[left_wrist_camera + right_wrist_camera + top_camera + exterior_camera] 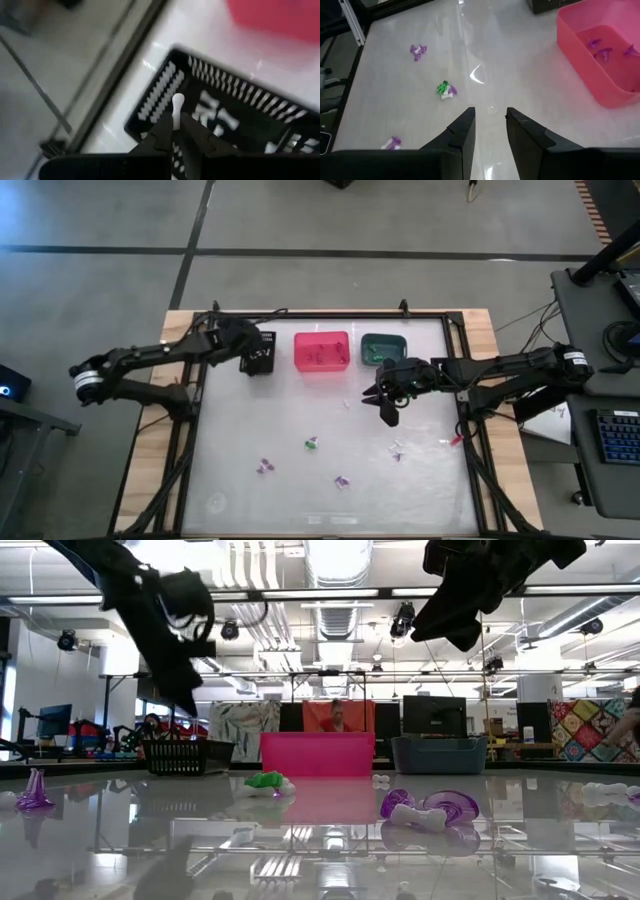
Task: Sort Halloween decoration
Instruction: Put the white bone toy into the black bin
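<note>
Sorting is mid-drop: left gripper, clamped on a white trinket, hangs over the black bin and should release. Right gripper, fingers apart and empty, hovers above loose trinkets on the table.

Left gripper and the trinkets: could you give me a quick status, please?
Left gripper shut on white trinket, over black bin. Right gripper open, empty, above table. Loose trinkets remain. Nothing in the way.
</note>
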Controlling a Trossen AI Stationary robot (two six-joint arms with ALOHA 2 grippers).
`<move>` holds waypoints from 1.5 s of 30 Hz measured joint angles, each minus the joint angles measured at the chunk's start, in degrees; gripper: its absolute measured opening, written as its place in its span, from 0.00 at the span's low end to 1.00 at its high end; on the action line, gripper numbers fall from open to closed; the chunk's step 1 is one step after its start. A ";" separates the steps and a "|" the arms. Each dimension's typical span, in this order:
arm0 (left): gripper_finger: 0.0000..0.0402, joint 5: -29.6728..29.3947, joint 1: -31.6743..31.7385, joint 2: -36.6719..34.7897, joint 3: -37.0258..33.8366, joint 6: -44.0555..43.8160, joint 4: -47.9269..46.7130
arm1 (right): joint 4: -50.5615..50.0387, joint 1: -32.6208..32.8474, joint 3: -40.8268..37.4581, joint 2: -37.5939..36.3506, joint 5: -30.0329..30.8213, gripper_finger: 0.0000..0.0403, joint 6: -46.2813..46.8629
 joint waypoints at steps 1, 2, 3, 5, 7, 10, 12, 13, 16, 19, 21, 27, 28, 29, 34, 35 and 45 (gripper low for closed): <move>0.00 1.28 0.67 0.89 0.02 -0.37 -0.60 | 0.08 0.00 0.00 0.00 0.00 0.25 0.00; 0.00 2.85 1.05 1.76 0.04 -0.45 -0.79 | 0.06 0.00 0.00 0.00 0.00 0.25 0.00; 0.00 3.88 1.20 2.46 0.08 -0.37 -0.73 | 0.09 0.00 0.00 0.00 0.00 0.25 0.00; 0.00 3.99 1.22 3.78 0.14 -0.19 -0.60 | 0.24 -0.01 0.00 0.00 -0.01 0.25 -0.01; 0.00 3.68 1.30 5.16 0.17 0.17 -0.67 | 0.43 0.00 0.00 0.00 0.00 0.25 -0.02; 0.00 3.48 1.28 6.55 0.17 0.18 -0.54 | 0.66 0.00 0.00 0.00 0.00 0.25 -0.04; 0.01 2.69 1.26 7.29 0.17 0.04 -0.61 | 0.72 0.00 0.00 0.00 -0.02 0.25 -0.04; 0.02 1.75 1.26 7.50 0.17 -0.09 -0.60 | 0.77 0.00 0.00 0.00 -0.02 0.25 -0.04; 0.06 -0.12 1.28 7.72 0.17 -0.22 -0.58 | 0.80 0.00 0.00 0.00 -0.02 0.25 1.00; 0.09 -0.41 1.26 7.59 0.17 -0.65 -0.53 | 0.78 0.00 0.00 0.00 0.00 0.25 5.74; 0.12 -0.41 1.26 7.38 0.17 -0.92 -0.54 | 0.78 -0.02 0.00 0.00 -0.06 0.25 9.58; 0.17 -0.41 1.19 7.29 0.20 -1.74 -0.51 | 0.63 0.00 0.00 0.00 -0.17 0.25 19.63; 0.18 -0.33 1.19 7.28 0.20 -1.94 -0.53 | 0.55 0.08 0.00 0.00 -0.20 0.25 20.42; 0.18 0.22 1.19 7.26 0.20 -2.24 -0.48 | 0.40 0.29 0.00 0.00 -0.20 0.25 21.48; 0.18 4.80 0.63 6.64 0.20 -5.40 0.66 | -1.58 2.06 0.00 0.00 -0.61 0.25 27.80; 0.18 5.35 0.19 6.36 0.20 -6.16 0.85 | -2.01 2.62 0.00 0.00 -0.61 0.25 29.11; 0.18 5.69 -10.23 -0.48 0.17 -14.26 6.02 | -6.69 9.51 0.04 0.68 -0.59 0.25 40.81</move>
